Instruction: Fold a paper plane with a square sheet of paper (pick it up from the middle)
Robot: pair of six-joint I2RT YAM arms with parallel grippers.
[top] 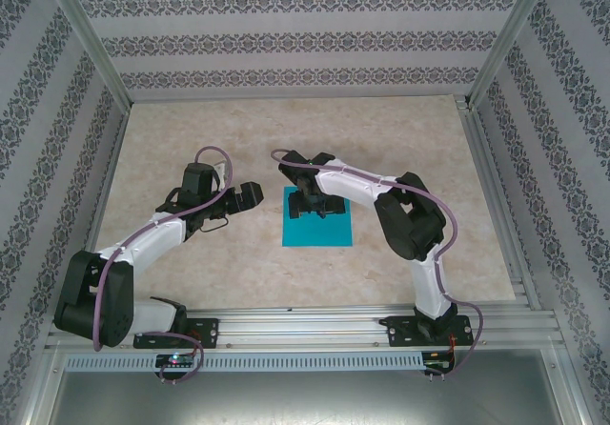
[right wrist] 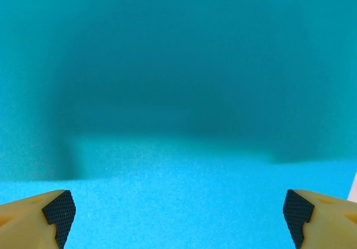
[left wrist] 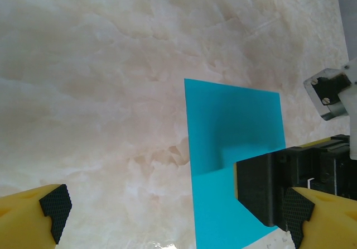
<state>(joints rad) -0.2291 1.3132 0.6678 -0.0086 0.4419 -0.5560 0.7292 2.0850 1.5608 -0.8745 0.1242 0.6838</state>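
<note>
R wrist view: two yellow fingers w/ black pads (right wrist: 58, 210) sit nearest the lens, one at each lower corner; R gripper (right wrist: 178, 218) is spread wide, nothing betw. the pads; sheet (right wrist: 178, 92) lies flat, straight below & ahead, turquoise running off nearly every side; a pale sliver shows low at the right edge; the gripper's dark shadow covers the upper half; whether the pads touch the paper, can't tell.

L wrist view: L gripper (left wrist: 175, 212) is also released, pads at the two lower corners, marble table (left wrist: 100, 92) & part of the sheet betw. them; sheet (left wrist: 234, 126) lies right of centre betw. the fingers & a bit ahead, apart from them; R arm's black body (left wrist: 262, 187) stands over its near-right part & shades it.

Top view: R gripper (top: 310, 206) hangs over the sheet (top: 319, 232), about its middle to far half; L gripper (top: 250, 196) is near the sheet's left edge, off the paper, aimed toward it; R is much the nearer. Sheet is near table centre, flat, unfolded; being square it has no long axis & no pointing end; edges run roughly parallel to the table's, perhaps slightly skewed.

Judgement: the coming move turns on R going straight down onto the middle & pinching; thin flat paper may slide rather than bunch; L looks placed to help at the edge.
</note>
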